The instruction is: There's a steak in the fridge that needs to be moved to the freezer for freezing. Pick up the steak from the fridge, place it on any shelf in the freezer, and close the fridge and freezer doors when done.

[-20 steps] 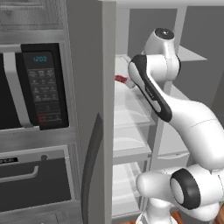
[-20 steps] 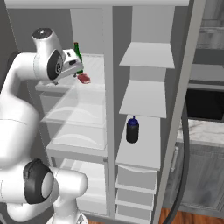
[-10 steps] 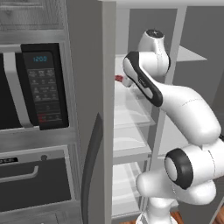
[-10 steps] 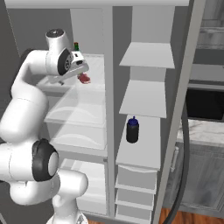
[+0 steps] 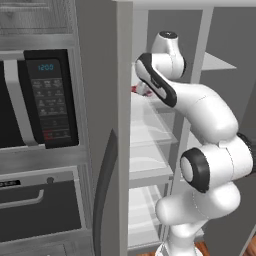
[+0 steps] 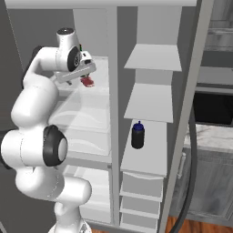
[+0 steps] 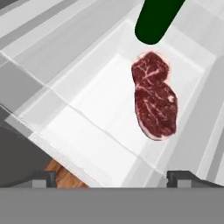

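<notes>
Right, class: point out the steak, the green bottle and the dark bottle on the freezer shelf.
steak (image 7: 154,100), hand view, middle of the dark-red slab.
green bottle (image 7: 154,19), hand view, its dark green body beside the steak.
dark bottle (image 6: 138,136), right base view, its body, standing upright on a freezer shelf.

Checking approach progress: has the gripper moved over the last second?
Yes. In the right base view the gripper has travelled right, away from the fridge side wall, and now hangs over the steak on its glass shelf.

Black-faced microwave (image 5: 47,97) built into grey cabinetry, drawer (image 5: 40,212) beneath. Wood floor (image 6: 182,225) at right. Pale marbled countertop (image 6: 210,136) beyond.
</notes>
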Tool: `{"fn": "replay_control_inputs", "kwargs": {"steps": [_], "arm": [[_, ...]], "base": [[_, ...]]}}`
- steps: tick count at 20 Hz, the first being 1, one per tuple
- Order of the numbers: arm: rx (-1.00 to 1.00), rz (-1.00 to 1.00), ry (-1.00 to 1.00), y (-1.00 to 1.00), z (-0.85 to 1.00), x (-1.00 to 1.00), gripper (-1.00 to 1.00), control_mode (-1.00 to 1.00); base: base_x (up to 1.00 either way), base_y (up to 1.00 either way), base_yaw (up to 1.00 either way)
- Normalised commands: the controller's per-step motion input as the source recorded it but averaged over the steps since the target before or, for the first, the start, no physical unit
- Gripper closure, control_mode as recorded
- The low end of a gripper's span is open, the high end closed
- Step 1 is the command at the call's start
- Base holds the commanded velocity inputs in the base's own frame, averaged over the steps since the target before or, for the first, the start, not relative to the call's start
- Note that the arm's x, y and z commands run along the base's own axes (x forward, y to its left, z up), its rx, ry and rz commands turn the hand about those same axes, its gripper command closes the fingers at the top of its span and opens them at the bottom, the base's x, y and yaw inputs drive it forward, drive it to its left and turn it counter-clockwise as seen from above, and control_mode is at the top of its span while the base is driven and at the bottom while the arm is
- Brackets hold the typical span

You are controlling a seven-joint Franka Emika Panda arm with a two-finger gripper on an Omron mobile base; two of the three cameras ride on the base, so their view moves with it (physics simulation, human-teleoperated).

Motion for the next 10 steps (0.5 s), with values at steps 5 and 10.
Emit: {"fn": "replay_control_inputs", "kwargs": {"steps": [5,10], "arm": [[-0.03,0.02,0.0,0.0,-0.28,0.36,-1.0,-1.0],[0.0,0.01,-0.03,0.0,-0.2,0.36,-1.0,-1.0]], "base": [[0.0,0.0,0.0],[0.0,0.0,0.0]]}}
